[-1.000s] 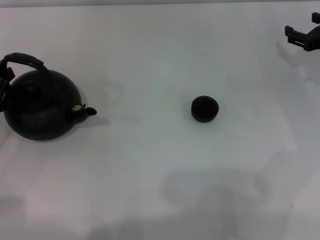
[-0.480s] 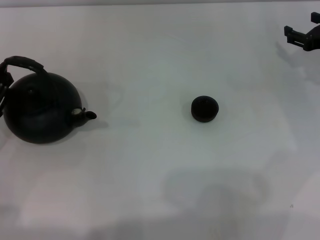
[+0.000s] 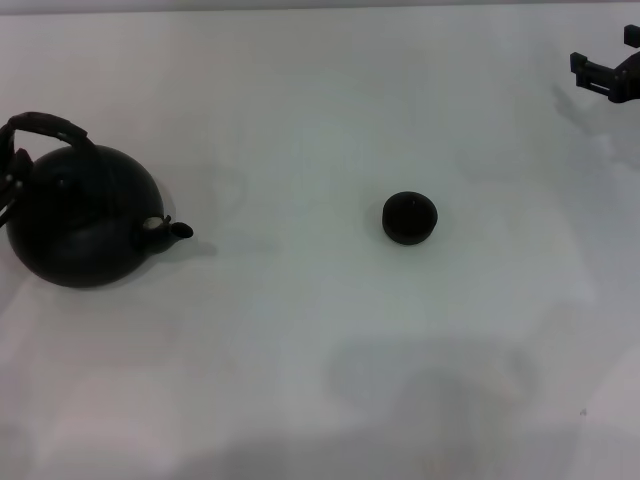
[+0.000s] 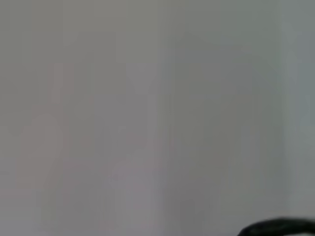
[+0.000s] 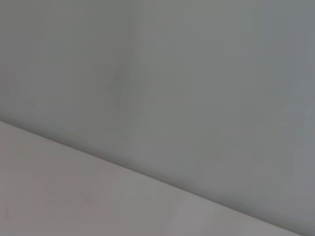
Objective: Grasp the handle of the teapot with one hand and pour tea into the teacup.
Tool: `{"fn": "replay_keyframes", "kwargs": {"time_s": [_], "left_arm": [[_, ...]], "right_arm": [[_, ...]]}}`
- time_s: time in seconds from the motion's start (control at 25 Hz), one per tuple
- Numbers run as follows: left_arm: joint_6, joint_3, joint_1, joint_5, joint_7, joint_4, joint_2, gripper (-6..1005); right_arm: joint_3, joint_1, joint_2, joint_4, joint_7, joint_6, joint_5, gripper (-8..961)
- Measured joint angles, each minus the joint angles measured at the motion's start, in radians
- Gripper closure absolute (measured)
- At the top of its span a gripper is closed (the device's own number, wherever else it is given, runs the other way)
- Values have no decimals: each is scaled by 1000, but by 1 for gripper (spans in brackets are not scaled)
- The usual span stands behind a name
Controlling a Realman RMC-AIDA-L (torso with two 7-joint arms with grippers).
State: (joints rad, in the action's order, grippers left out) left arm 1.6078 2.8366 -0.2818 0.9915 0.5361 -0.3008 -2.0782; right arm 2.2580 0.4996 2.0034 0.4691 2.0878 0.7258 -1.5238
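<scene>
The round matte black teapot [image 3: 85, 225] stands at the far left of the white table, its short spout [image 3: 178, 230] pointing right toward the teacup. Its dark arched handle [image 3: 50, 125] rises over the top and leans left. My left gripper [image 3: 8, 178] shows only as dark parts at the picture's left edge, right against the handle's left end. A dark curved edge [image 4: 278, 228] shows in a corner of the left wrist view. The tiny black teacup [image 3: 409, 218] sits alone right of centre. My right gripper [image 3: 606, 58] hangs open at the far right back, well away from both.
The white table [image 3: 320, 350] stretches between the teapot and the teacup, with faint shadows near the front edge. The right wrist view shows only plain grey surfaces.
The teapot has shifted slightly toward the front and its handle now leans a bit differently. The teacup and the right gripper have not moved.
</scene>
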Motion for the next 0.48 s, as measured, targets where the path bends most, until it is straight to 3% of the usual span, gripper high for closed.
{"fn": "replay_keyframes", "kwargs": {"time_s": [0.28, 0.48], "left_arm": [[142, -5, 36, 22, 5, -1, 1, 175], [260, -6, 97, 198, 84, -6, 2, 122]], "right_arm": [[0, -6, 0, -2, 10, 4, -1, 125], [0, -14, 0, -1, 10, 9, -1, 125]]}}
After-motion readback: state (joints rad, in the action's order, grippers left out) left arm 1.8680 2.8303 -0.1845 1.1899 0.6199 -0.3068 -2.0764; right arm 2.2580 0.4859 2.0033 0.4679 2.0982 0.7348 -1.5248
